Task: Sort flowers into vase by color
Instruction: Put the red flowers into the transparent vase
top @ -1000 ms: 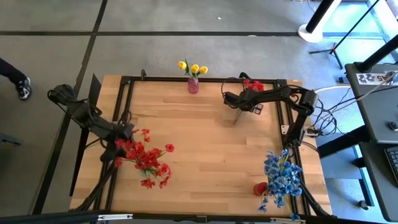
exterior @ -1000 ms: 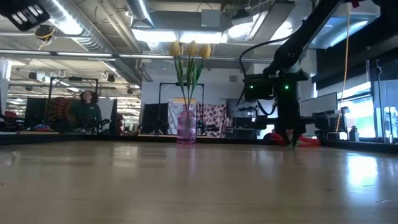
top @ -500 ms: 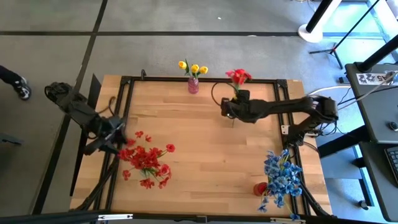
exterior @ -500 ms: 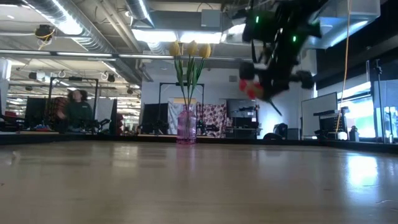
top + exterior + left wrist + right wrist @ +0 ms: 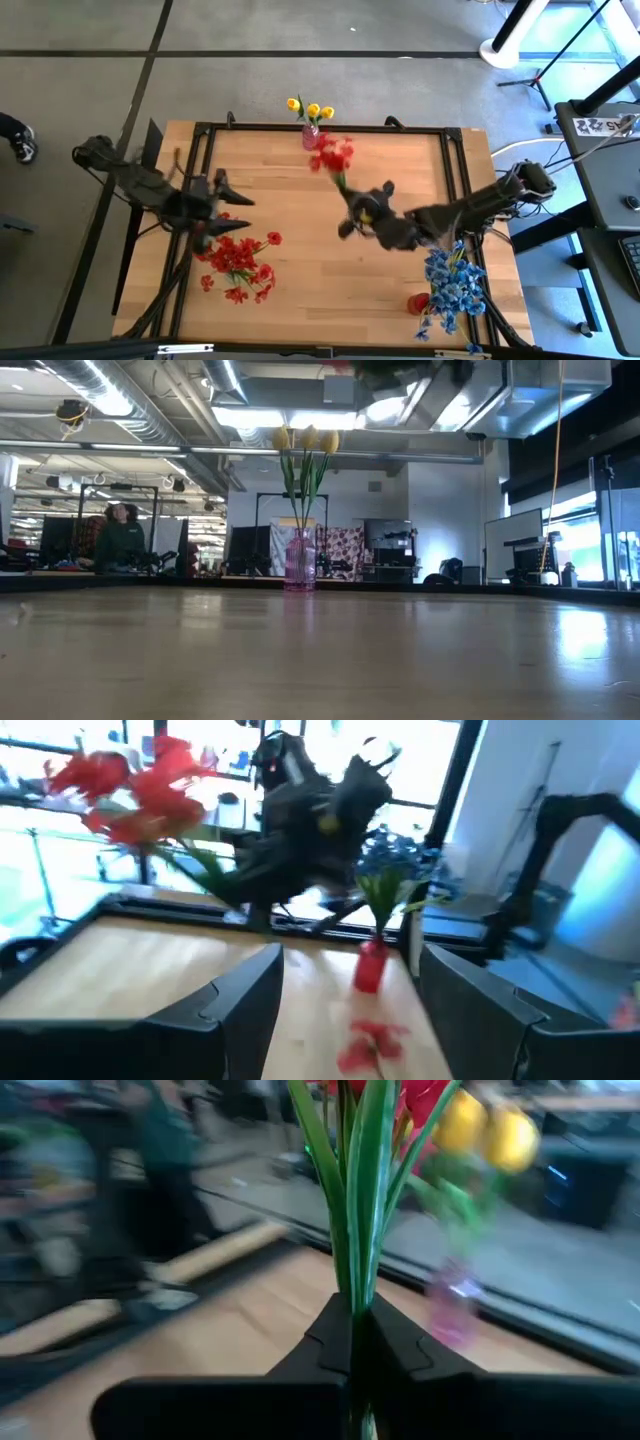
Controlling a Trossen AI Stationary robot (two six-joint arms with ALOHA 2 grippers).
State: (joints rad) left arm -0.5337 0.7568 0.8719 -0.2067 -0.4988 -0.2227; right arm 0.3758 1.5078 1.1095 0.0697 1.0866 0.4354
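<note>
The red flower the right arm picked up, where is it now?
In the high view, the red flower is held aloft over the table's middle in the right gripper, just right of the yellow tulip vase.

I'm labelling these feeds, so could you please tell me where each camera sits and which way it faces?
High: overhead, straight down; both arms, right tool carrying a red flower.
Low: table height, level toward the yellow-flower vase; almost no arm.
Left wrist: past its open fingers toward the right arm.
Right wrist: along the stem.
Shared: that vase.
</note>
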